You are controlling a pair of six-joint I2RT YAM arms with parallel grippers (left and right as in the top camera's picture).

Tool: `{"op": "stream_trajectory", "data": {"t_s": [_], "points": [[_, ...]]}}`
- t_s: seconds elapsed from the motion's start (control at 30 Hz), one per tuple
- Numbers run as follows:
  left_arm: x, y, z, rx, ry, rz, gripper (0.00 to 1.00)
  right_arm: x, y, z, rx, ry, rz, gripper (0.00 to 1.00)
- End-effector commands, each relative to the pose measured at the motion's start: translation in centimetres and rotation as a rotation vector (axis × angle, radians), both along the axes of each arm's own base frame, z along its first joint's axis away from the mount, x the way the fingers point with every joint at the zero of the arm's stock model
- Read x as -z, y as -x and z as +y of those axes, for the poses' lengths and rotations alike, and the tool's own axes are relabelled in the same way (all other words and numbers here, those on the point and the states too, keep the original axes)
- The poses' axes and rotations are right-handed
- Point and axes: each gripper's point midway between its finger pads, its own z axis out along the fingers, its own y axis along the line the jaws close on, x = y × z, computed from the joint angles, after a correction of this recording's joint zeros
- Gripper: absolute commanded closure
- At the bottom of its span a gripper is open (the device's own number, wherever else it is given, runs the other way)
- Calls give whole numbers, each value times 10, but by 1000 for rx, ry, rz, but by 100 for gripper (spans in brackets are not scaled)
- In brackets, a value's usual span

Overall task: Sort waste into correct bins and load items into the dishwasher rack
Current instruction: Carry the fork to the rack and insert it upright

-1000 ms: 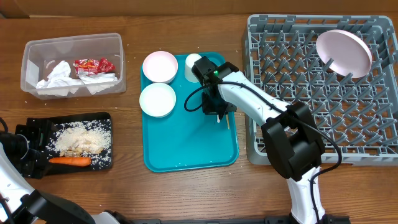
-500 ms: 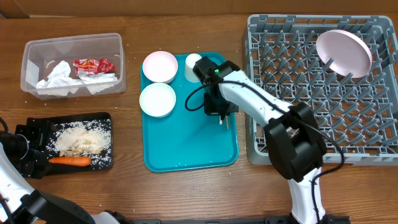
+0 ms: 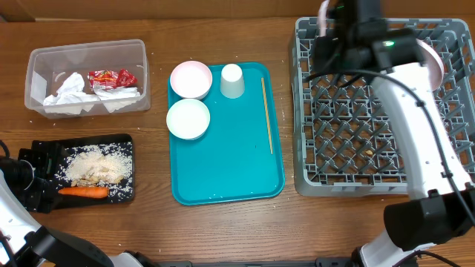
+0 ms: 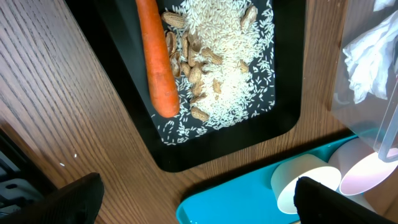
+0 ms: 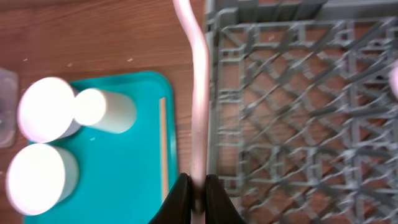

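My right gripper (image 5: 198, 183) is shut on a thin pale utensil (image 5: 198, 93), which is held up over the left rim of the grey dishwasher rack (image 3: 371, 141). From above, that utensil (image 3: 324, 13) shows at the rack's back left. A pale sliver (image 3: 438, 63) shows in the rack, to the right of the arm. On the teal tray (image 3: 223, 163) lie the wooden stick (image 3: 266, 115), the cup (image 3: 232, 80) and two bowls (image 3: 191, 79) (image 3: 188, 119). My left gripper (image 4: 199, 202) is open above the table, near the black tray (image 4: 124, 112) holding the carrot (image 4: 155, 56) and the grainy scraps (image 4: 224, 68).
The clear tub (image 3: 33, 59) at the back left holds white napkins (image 3: 67, 89) and a red wrapper (image 3: 111, 77). The right arm stretches across the rack from the front right. Bare wood lies between the teal tray and the bins.
My right arm has left the teal tray and swung up to the rack's back left, now holding a thin pale utensil. The stick lies straight along the tray's right side.
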Motion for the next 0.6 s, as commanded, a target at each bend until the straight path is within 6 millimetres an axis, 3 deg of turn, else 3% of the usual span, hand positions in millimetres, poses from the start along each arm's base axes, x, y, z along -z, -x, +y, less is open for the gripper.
{"op": "stream_trajectory", "data": {"t_s": [0.0,0.1,0.47,0.5,0.57], "points": [[2,0,0,-16,10,3,1,22,-9,-8,-101,24,24,96],[2,0,0,-16,10,3,0,41,-17,-16,-90,30,48,96],[2,0,0,-16,10,3,0,117,-40,-13,-89,40,167,95],[2,0,0,-16,10,3,0,122,-42,-13,-89,40,173,92],[2,0,0,-16,10,3,0,130,-43,-13,-89,41,186,71]]}}
